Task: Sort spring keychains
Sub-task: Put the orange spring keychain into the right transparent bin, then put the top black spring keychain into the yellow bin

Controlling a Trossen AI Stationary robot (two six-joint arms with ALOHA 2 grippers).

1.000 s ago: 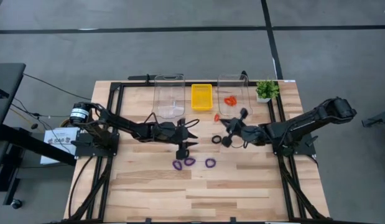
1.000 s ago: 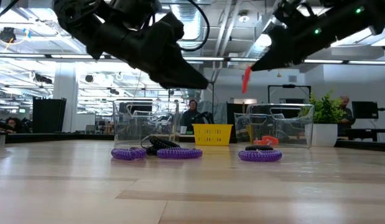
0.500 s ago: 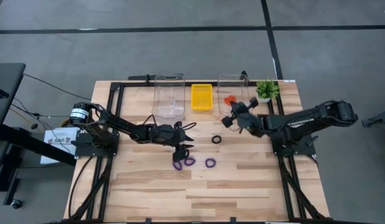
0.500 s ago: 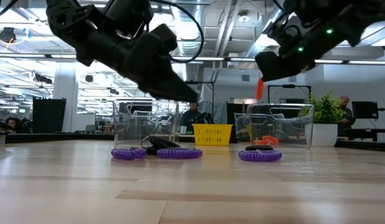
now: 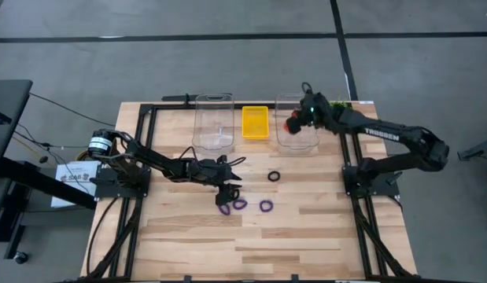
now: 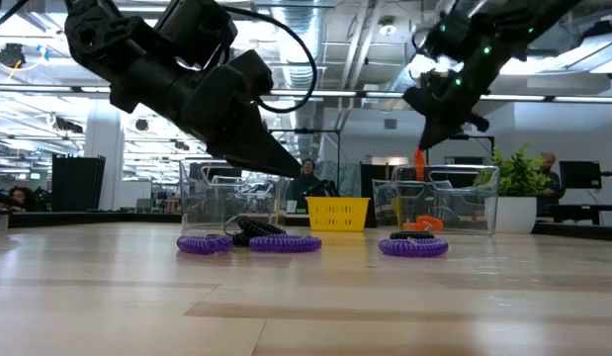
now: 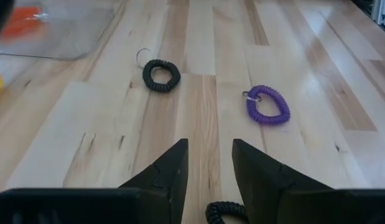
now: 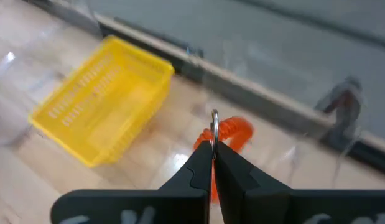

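My right gripper is shut on an orange-red spring keychain above the right clear bin. Another orange-red one lies in that bin. My left gripper hangs open, low over the table's middle. A black keychain lies on the wood just under its fingers. Beyond them lie another black keychain and a purple one. Three purple keychains lie flat in a row nearer the front edge. My right gripper pinches the orange-red keychain's coil between its two fingertips. The metal ring sticks out past the tips. The fingers slant down toward the table's far edge. The keychain is lifted clear and hangs below the fingers at the bin's open top.
A second clear bin stands at the far left of centre, and a yellow tray sits between the two bins. A small potted plant is at the far right corner. Bare wood lies toward the near edge.
My right gripper has swung from the table's middle toward the far edge, turning its wrist. It has carried the orange-red keychain over the right bin and stayed shut. My left gripper has sunk a little toward the keychains below it, still open.
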